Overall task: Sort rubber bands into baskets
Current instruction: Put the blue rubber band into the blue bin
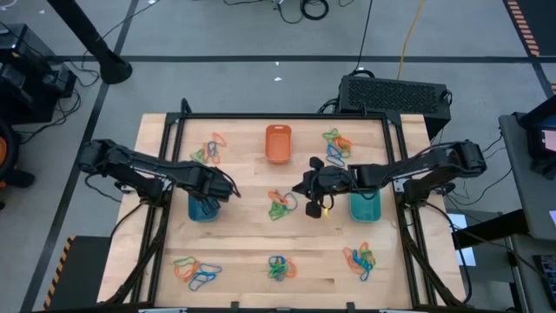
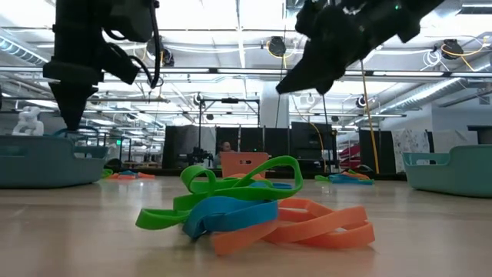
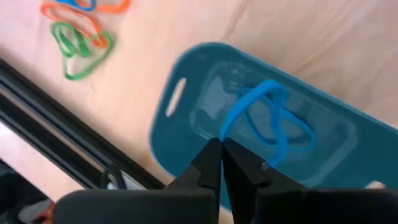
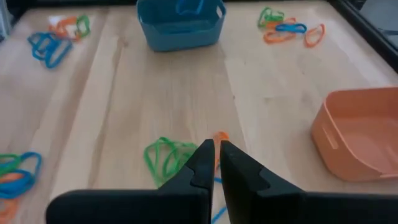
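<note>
Blue basket (image 1: pixel 203 209): it sits at the left-middle of my table (image 1: pixel 243 252), its long axis running roughly front to back in the high view. It is a rounded-rectangular tub with a slot handle in its end wall, and blue rubber bands (image 3: pixel 267 121) lie looped on its floor.
My left gripper (image 1: pixel 231 189): it hangs above the blue basket. My two fingers (image 3: pixel 208 163) are pressed together, and a blue rubber band is pinched between them.
Orange basket (image 1: pixel 277 143): it stands at the far middle of the table, its long axis running front to back. It is the same rounded tub shape with a slot handle near the rim.
Teal-green basket (image 1: pixel 366 207): it stands at the right-middle, just beside my right arm. How it points I cannot tell, as the arm covers part of it.
My right gripper (image 1: pixel 308 184): it hovers over the table's centre, pointing left toward the middle heap. My fingers (image 4: pixel 205 160) are together; whether they hold a band I cannot tell.
Middle heap (image 1: pixel 280 205): green, orange and blue loops are tangled just below and left of my right gripper.
Front heap (image 2: pixel 254 211): thin flat loops, with green on top, blue in the middle and orange underneath, sprawling sideways near the table's front edge.
Other heaps: they lie far left (image 1: pixel 208 149), far right (image 1: pixel 337 143), front left (image 1: pixel 196 270) and front right (image 1: pixel 360 259).
</note>
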Motion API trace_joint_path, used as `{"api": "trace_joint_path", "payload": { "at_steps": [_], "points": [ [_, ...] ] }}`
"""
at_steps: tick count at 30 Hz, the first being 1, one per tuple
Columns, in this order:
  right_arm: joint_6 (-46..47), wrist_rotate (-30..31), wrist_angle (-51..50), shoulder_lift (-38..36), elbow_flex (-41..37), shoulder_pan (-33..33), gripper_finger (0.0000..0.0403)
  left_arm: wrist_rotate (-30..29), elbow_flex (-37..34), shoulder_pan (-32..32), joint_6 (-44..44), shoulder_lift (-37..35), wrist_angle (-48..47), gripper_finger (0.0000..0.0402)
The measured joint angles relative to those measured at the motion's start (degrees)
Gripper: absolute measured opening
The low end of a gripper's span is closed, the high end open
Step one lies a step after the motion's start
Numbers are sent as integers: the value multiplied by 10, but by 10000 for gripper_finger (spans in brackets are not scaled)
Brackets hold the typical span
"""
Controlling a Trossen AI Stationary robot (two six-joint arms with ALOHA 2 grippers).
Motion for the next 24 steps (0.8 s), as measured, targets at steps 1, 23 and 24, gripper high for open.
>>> {"api": "trace_joint_path", "payload": {
  "at_steps": [1, 23, 24],
  "points": [
    [5, 0, -7, -7, 1, 3, 18, -1, 0, 0, 0, 0, -4, 30],
    [11, 0, -52, -17, 0, 20, 18, 83, 17, -9, 11, 0, -23, 143],
    [13, 0, -52, -17, 0, 20, 18, 84, 19, -14, 15, 0, -21, 143]
  ]
}}
